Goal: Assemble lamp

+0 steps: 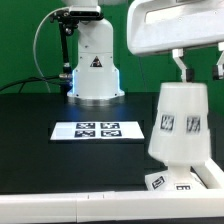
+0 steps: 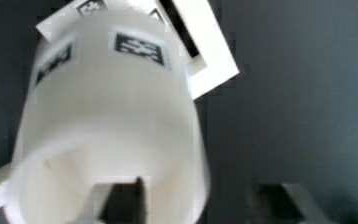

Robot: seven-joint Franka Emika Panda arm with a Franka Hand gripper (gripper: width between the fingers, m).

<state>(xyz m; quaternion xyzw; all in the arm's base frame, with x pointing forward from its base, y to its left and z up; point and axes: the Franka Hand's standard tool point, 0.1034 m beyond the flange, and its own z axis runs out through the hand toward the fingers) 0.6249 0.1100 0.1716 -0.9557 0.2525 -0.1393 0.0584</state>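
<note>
The tapered white shade (image 1: pixel 180 122) stands upright at the exterior view's right, on the flat base (image 1: pixel 168 183), whose tagged edge shows below it. The bulb is hidden. My gripper (image 1: pixel 199 68) hangs just above the shade's top, with its jaws part open and nothing held. In the wrist view the shade (image 2: pixel 114 120) fills the picture's left half and a piece of the base (image 2: pixel 208 50) shows beyond it. One finger (image 2: pixel 119 200) lies over the shade's top and the other stands off its side, so the gripper (image 2: pixel 202 205) straddles the shade's edge.
The marker board (image 1: pixel 99 129) lies flat on the black table at the middle. The white robot pedestal (image 1: pixel 95 65) with a triangle mark stands behind it. The table's front edge runs close below the base.
</note>
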